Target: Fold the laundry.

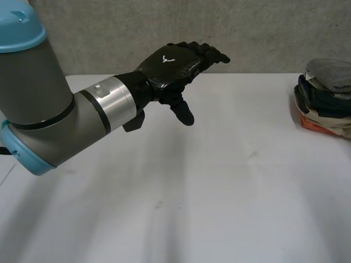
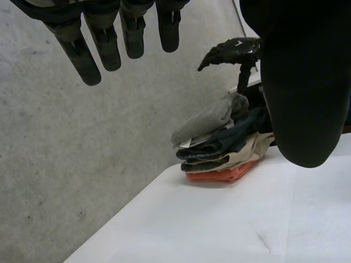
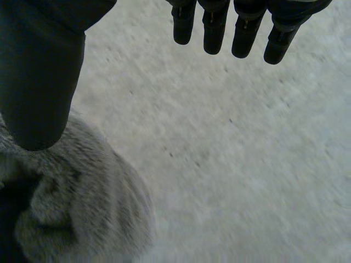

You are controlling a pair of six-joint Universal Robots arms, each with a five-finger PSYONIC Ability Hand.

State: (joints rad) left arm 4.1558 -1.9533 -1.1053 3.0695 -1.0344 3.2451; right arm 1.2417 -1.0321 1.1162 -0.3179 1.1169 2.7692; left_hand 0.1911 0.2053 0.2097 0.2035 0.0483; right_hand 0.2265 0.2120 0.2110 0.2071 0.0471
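Observation:
A pile of folded laundry [image 1: 324,98] lies at the table's right edge, with a grey fuzzy cloth [image 1: 332,74] on top, dark blue and beige pieces below and an orange one at the bottom. My left hand [image 1: 175,66] hovers open over the far middle of the table, fingers straight and holding nothing. In the left wrist view its fingers [image 2: 104,44] point toward the pile [image 2: 219,148], and my right hand [image 2: 233,49] hangs just above that pile. My right hand [image 3: 41,82] is open, with the grey cloth [image 3: 82,208] just beneath its thumb and nothing held.
The white table [image 1: 219,181] stretches bare in front of and beside my left arm. A grey concrete wall [image 1: 263,33] rises right behind the table's far edge.

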